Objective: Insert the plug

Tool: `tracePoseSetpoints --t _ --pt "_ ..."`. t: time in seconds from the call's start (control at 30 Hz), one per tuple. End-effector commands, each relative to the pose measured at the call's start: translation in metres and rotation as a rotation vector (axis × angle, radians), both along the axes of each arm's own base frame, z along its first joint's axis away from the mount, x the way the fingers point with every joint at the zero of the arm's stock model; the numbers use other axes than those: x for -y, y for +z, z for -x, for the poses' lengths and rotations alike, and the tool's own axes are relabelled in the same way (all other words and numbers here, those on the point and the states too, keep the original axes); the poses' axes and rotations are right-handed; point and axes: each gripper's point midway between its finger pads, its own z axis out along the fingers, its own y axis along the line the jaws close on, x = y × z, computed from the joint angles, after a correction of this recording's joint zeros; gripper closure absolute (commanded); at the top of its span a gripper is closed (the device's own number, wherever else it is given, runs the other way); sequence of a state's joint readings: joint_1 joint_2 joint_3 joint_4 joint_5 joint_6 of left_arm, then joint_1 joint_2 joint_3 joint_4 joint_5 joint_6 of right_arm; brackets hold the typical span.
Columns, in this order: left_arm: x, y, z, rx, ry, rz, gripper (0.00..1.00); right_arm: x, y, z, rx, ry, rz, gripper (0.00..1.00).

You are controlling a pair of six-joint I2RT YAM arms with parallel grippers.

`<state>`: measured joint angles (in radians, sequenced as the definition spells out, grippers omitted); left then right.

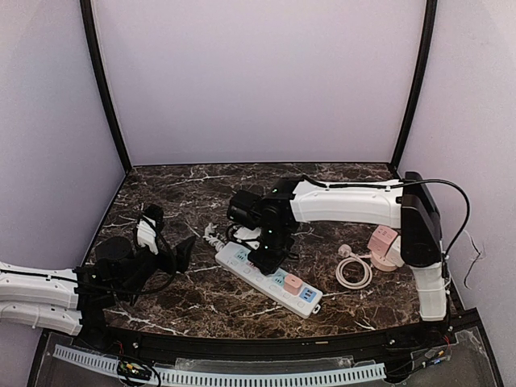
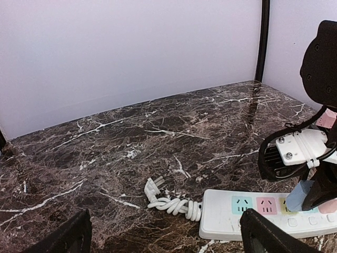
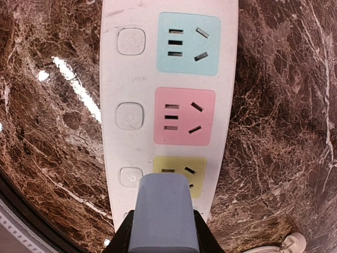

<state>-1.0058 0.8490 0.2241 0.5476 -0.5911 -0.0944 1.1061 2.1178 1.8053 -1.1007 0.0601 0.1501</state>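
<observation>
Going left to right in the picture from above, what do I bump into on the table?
The left gripper, jaws open → curly white cord → power strip → looped white cable → pink and white plug. The right gripper, holding the blue plug, overlaps the strip: skipped.

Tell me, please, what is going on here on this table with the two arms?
The right fingers are shut on a grey-blue plug and hold it just over the yellow socket of the white power strip on the marble table. Whether the pins are inside cannot be seen. The left fingers are open and hold nothing, off to the left of the strip.
</observation>
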Motion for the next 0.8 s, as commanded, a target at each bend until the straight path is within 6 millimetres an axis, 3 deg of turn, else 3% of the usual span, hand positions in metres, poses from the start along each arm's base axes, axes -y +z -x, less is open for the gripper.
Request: tracePoseSetpoints --t 0.0,0.77 --pt "-0.004 -0.006 0.001 -0.009 0.005 -0.002 0.01 -0.001 -0.003 -0.005 0.013 0.002 0.013 1.00" --pt "-0.005 -0.006 0.001 -0.007 0.007 0.002 0.01 -0.002 -0.018 -0.002 -0.014 0.007 0.035 1.00"
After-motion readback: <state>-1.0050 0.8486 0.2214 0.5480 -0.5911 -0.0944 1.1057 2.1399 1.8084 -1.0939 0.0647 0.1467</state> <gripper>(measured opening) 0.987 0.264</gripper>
